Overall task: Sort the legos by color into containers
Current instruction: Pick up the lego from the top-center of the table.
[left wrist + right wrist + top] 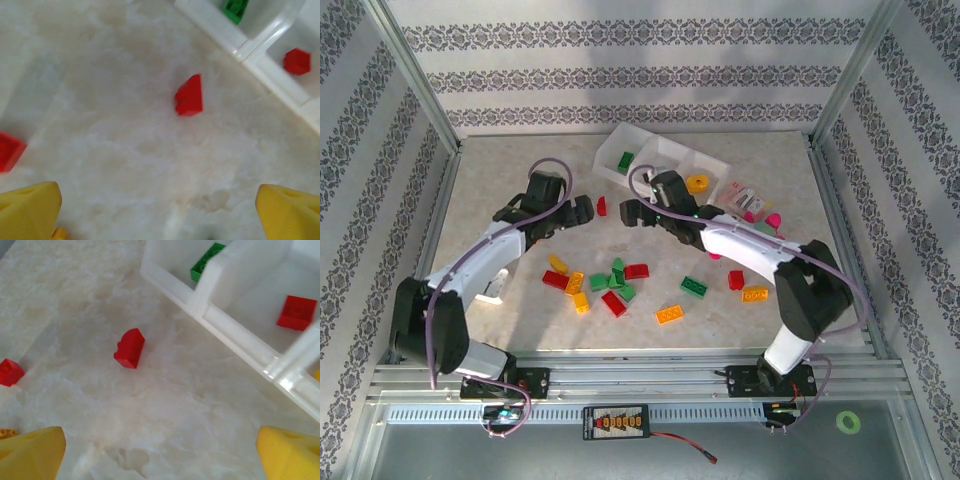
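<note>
Both grippers hover open and empty over the table on either side of a lone red lego (601, 206). My left gripper (583, 212) is at its left; its wrist view has this lego (189, 96) ahead of the yellow fingertips (30, 210). My right gripper (626, 212) is at its right and sees the same lego (130, 348). The containers (620, 140) stand just behind: a green lego (206, 262) in the left compartment, a red one (297, 312) in the middle, a yellow piece (697, 184) in the right. Several red, green and orange legos (614, 304) are scattered nearer the arm bases.
Pink pieces and a clear packet (750, 203) lie right of the tray. A small white box (495, 292) sits under the left arm. Metal frame posts and patterned walls close in the table on three sides.
</note>
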